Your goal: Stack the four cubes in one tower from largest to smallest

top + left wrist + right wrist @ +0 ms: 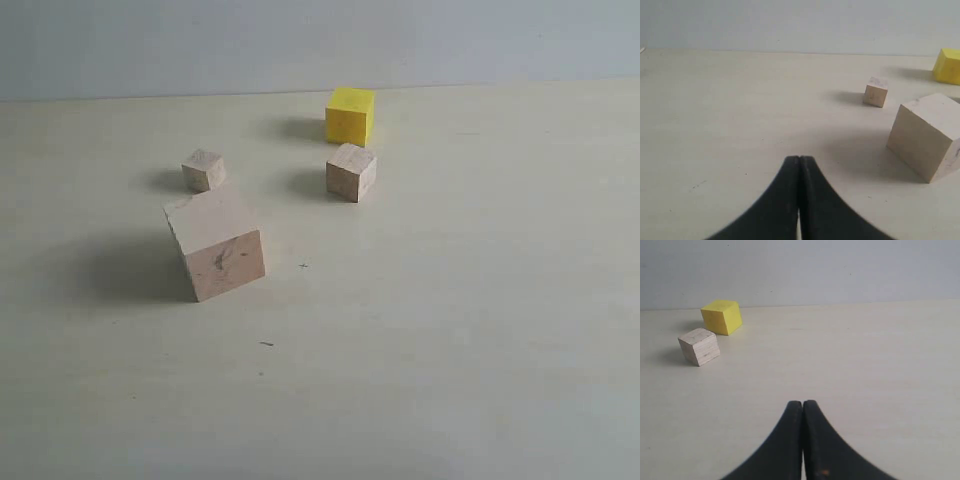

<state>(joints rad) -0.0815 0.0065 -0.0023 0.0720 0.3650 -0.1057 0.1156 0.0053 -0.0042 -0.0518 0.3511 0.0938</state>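
Observation:
Four cubes sit apart on the table, none stacked. The large pale wood cube (215,243) (926,136) is nearest the front left. Just behind it lies the tiny pale cube (203,170) (875,91). The medium-small pale cube (351,172) (699,346) rests near the middle, with the yellow cube (350,115) (721,316) (947,66) behind it. Neither arm shows in the exterior view. My left gripper (799,159) is shut and empty, well short of the large cube. My right gripper (803,403) is shut and empty, far from the yellow and medium-small cubes.
The pale tabletop (450,320) stretches back to a light grey wall (300,40). Small dark specks (266,344) mark the surface in front of the large cube.

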